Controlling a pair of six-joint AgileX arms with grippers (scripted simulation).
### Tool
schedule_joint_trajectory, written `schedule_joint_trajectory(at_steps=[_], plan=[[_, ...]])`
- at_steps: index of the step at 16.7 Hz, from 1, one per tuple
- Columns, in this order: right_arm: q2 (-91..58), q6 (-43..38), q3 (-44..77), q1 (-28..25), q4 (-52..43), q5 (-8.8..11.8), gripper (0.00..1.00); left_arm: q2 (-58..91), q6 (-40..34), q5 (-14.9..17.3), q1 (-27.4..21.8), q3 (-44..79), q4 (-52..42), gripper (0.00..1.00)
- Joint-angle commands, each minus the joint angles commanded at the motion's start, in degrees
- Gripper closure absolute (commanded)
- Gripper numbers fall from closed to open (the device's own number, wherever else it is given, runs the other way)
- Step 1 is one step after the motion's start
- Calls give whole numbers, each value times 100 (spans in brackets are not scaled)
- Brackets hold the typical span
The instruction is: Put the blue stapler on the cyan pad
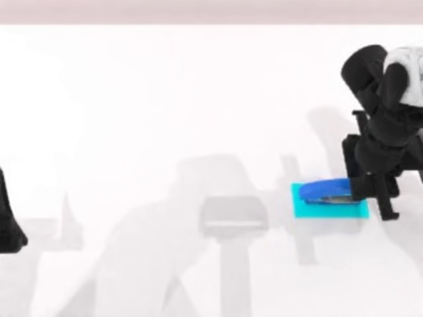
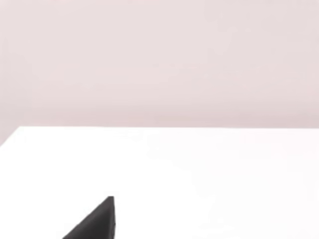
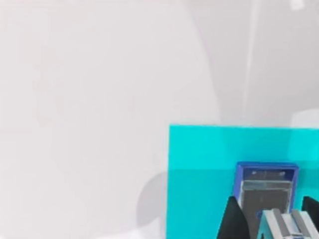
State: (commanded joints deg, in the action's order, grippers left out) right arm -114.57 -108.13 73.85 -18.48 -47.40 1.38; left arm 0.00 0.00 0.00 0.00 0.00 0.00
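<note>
On the cyan pad (image 1: 330, 209), right by the right gripper (image 1: 367, 189), lies the blue stapler (image 1: 325, 191), set flat so it can stay there. From above I cannot tell if the fingers grip it; the right wrist view shows them on both sides. The left gripper (image 1: 9, 228) rests far away.

Setting: a rendered test bench, not a lived-in room. A plain white table (image 1: 165, 99) meets a flat pinkish back wall (image 1: 211, 10) at the far side. Two black robot arms stand at the left and right edges. No furnishings mark a home or office.
</note>
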Motion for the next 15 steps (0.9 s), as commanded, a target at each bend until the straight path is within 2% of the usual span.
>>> schedule_joint_trajectory(at_steps=[1, 14, 15], plan=[[0, 0, 0, 0, 0, 0, 100, 0, 0, 0, 0, 0, 0, 0], [0, 0, 0, 0, 0, 0, 2, 0, 0, 0, 0, 0, 0, 0], [0, 0, 0, 0, 0, 0, 0, 0, 0, 0, 0, 0, 0, 0]])
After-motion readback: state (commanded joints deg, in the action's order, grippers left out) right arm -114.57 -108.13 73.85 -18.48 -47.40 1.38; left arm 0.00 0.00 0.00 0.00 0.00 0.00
